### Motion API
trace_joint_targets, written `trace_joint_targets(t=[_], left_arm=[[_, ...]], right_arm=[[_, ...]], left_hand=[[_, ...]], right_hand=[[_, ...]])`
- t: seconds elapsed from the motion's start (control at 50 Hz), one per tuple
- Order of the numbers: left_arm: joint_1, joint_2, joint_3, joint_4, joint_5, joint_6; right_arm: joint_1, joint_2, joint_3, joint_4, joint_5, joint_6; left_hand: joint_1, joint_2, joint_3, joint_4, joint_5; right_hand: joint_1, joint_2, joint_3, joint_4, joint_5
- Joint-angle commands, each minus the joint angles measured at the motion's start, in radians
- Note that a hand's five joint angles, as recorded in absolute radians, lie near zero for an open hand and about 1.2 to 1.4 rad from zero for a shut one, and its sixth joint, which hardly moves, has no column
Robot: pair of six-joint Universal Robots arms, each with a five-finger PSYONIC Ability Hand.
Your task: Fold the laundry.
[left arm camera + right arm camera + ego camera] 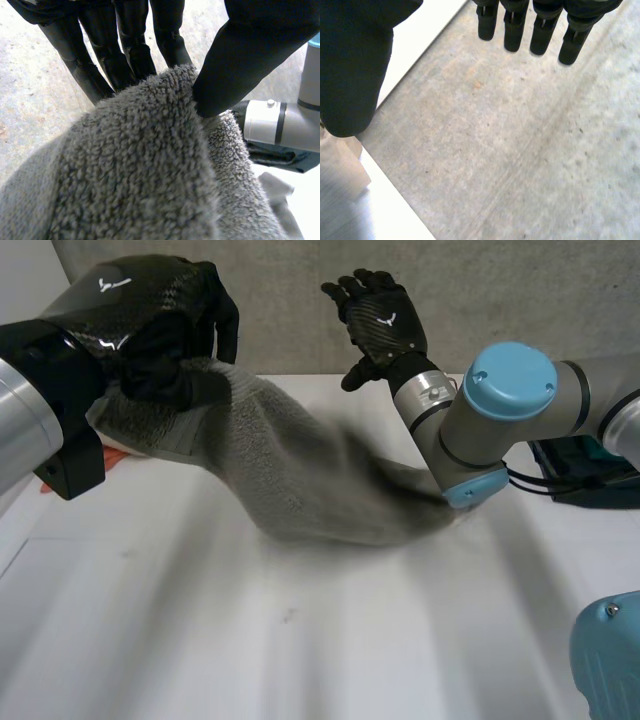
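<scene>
Towel (300,480), grey and fluffy, held up at one end by left hand (165,335), high over the left side of white table (300,650). Slants with its long axis down and to the right, from that hand to the table top. Ends in a low bunch on the table, just beside the wrist joint of the right arm.

Left hand: grasping. Seen from the left wrist, pinches the upper edge of the cloth, with fingers (125,50) behind the edge and thumb (235,65) pressed on the front of it. Carries the wrist raised, palm turned toward the cloth.

Right hand (385,320): released, holding nothing. Stands lifted over the far edge of the table, well apart from the cloth, with fingers straight and spread toward grey wall (520,280). Shows the same from the right wrist: straight fingertips (540,35), nothing between them and the thumb.

Seems that the free low end lies nearer to the right arm than to the left. Probably calls for lowering the right hand, down and a little toward the right, to take that end.
</scene>
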Motion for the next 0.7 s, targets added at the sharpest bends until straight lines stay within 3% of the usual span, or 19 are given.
trace_joint_targets(t=[0.02,0.1,0.18,0.22,0.3,0.36,0.42,0.44,0.46,0.48,0.52,0.62,0.7], left_arm=[[-0.005,-0.004,0.064,0.0,-0.005,-0.03],[-0.013,-0.017,0.116,-0.006,-0.019,-0.03],[-0.024,-0.037,0.161,-0.007,-0.034,-0.033],[-0.033,-0.043,0.181,-0.007,-0.04,-0.036],[-0.068,-0.06,0.224,-0.009,-0.057,-0.043],[-0.094,-0.072,0.251,-0.011,-0.076,-0.048],[-0.12,-0.075,0.271,-0.02,-0.093,-0.057],[-0.126,-0.074,0.273,-0.023,-0.097,-0.059],[-0.134,-0.07,0.274,-0.024,-0.105,-0.06],[-0.136,-0.069,0.274,-0.024,-0.11,-0.062],[-0.139,-0.069,0.271,-0.024,-0.12,-0.059],[-0.087,-0.052,0.23,-0.027,-0.14,-0.053],[-0.012,-0.043,0.161,-0.032,-0.131,-0.033]], right_arm=[[-0.054,-0.199,0.034,0.285,0.245,0.039],[-0.122,-0.333,0.106,0.594,0.293,0.023],[-0.171,-0.44,0.297,0.865,0.262,0.043],[-0.171,-0.464,0.374,0.897,0.244,0.058],[-0.155,-0.513,0.62,0.811,0.133,0.138],[-0.122,-0.52,0.778,0.614,0.06,0.207],[-0.079,-0.487,0.875,0.373,0.055,0.268],[-0.07,-0.473,0.884,0.32,0.06,0.282],[-0.057,-0.446,0.89,0.223,0.07,0.304],[-0.057,-0.433,0.89,0.19,0.081,0.311],[-0.06,-0.419,0.887,0.182,0.104,0.313],[-0.157,-0.488,0.823,0.368,0.207,0.168],[-0.241,-0.609,0.763,0.493,0.167,-0.036]], left_hand=[[0.247,0.202,0.21,0.203,0.235],[0.247,0.202,0.21,0.203,0.235],[0.247,0.202,0.21,0.203,0.235],[0.247,0.202,0.21,0.203,0.235],[0.247,0.202,0.21,0.203,0.235],[0.247,0.202,0.21,0.203,0.235],[0.247,0.202,0.21,0.203,0.235],[0.247,0.202,0.21,0.203,0.235],[0.247,0.202,0.21,0.203,0.235],[0.247,0.202,0.21,0.203,0.235],[0.247,0.202,0.21,0.203,0.235],[0.247,0.202,0.21,0.203,0.235],[0.247,0.202,0.21,0.203,0.235]], right_hand=[[-0.05,-0.046,-0.054,-0.063,-0.053],[-0.05,-0.046,-0.054,-0.063,-0.053],[-0.05,-0.046,-0.054,-0.063,-0.053],[-0.05,-0.046,-0.054,-0.063,-0.053],[-0.05,-0.046,-0.054,-0.063,-0.053],[-0.05,-0.046,-0.054,-0.063,-0.053],[0.002,0.006,-0.002,-0.011,-0.001],[0.139,0.143,0.135,0.127,0.137],[0.53,0.534,0.526,0.518,0.527],[0.749,0.753,0.745,0.737,0.746],[1.146,1.15,1.142,1.133,1.143],[1.172,1.176,1.168,1.159,1.169],[1.172,1.176,1.168,1.159,1.169]])
